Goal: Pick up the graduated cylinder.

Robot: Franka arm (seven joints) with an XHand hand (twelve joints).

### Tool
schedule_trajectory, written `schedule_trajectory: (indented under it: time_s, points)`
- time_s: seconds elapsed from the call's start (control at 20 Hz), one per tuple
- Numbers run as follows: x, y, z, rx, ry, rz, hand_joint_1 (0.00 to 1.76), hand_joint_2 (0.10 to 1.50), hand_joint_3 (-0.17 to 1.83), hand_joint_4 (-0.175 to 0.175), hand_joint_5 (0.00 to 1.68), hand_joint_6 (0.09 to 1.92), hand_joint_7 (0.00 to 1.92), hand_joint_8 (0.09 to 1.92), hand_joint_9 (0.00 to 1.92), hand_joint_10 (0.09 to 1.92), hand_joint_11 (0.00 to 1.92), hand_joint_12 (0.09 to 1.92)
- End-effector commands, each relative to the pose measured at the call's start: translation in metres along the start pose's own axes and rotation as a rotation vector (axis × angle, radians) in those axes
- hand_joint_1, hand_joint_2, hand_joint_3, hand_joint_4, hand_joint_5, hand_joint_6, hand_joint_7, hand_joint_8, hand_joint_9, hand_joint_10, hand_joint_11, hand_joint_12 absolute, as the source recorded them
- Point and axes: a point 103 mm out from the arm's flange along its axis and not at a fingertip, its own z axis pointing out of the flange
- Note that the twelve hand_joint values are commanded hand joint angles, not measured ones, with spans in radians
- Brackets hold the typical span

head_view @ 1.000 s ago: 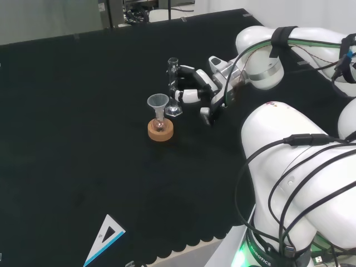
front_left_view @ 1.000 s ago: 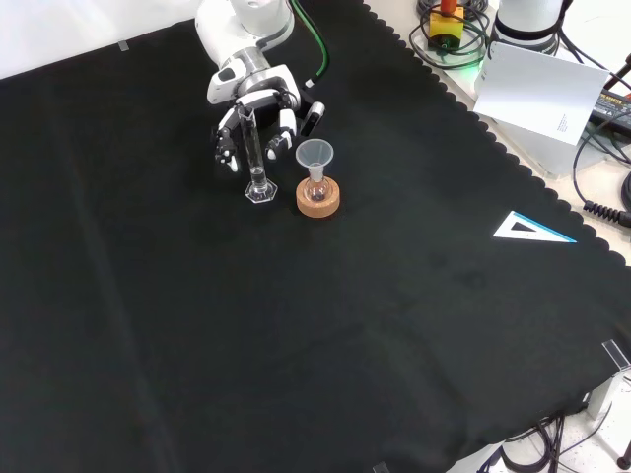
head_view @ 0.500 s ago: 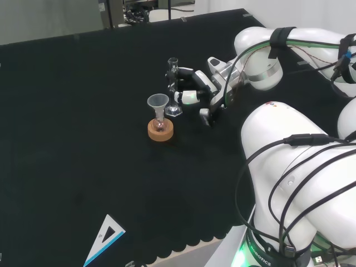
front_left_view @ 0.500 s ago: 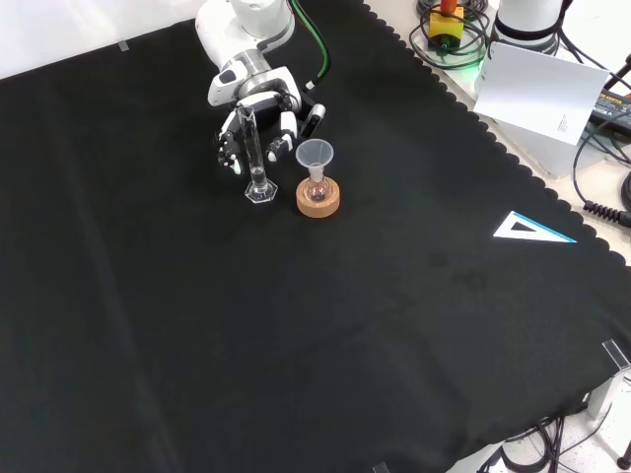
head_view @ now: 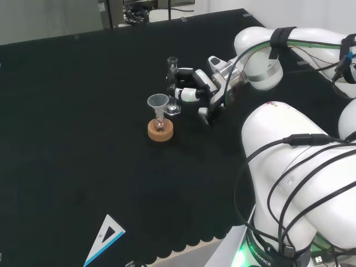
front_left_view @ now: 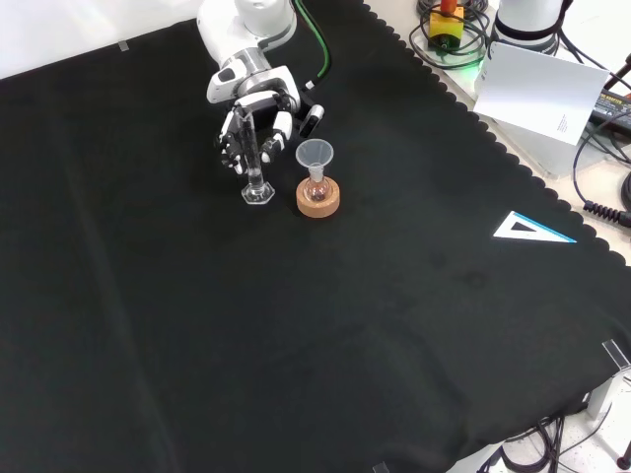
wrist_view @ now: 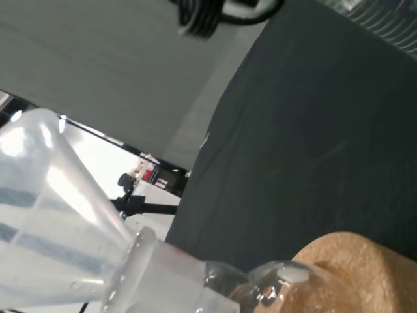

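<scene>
The robot is a glossy white arm of rounded links with grey joint bands, black cables strapped along it, a green cable, and a black-and-white hand (head_view: pixel 207 89) with white-tipped fingers.

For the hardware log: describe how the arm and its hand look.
The arm has bulky, rounded white links, with black cables strapped along them and a green glow at the base. The hand is black and white, with white fingertips; a green cable trails behind it.

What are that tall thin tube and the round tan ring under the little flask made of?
The tube looks like clear glass or plastic: the hand shows through it. The ring looks like cork, matte tan with a grainy surface.
</scene>
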Motion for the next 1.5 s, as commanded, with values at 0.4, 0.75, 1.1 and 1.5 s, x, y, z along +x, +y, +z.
schedule_trajectory:
  time_s: [0.4, 0.75, 1.1, 1.5]
  points:
    - [0.019, 0.009, -0.008, -0.093, -0.159, 0.018, 1.07, 1.2, 0.0, -0.087, 0.82, 1.24, 0.85, 0.7, 1.18, 0.25, 1.08, 0.88]
    - [0.037, 0.01, -0.035, -0.07, -0.183, 0.028, 1.1, 1.18, 0.0, -0.094, 0.87, 1.17, 0.97, 0.62, 1.27, 0.19, 1.13, 0.83]
    - [0.053, -0.002, -0.065, -0.031, -0.208, 0.052, 1.11, 1.15, 0.0, -0.098, 0.92, 1.11, 1.1, 0.5, 1.35, 0.12, 1.18, 0.8]
    - [0.073, -0.032, -0.091, 0.039, -0.279, 0.056, 1.12, 1.14, 0.0, -0.1, 0.95, 1.06, 1.17, 0.44, 1.4, 0.09, 1.2, 0.78]
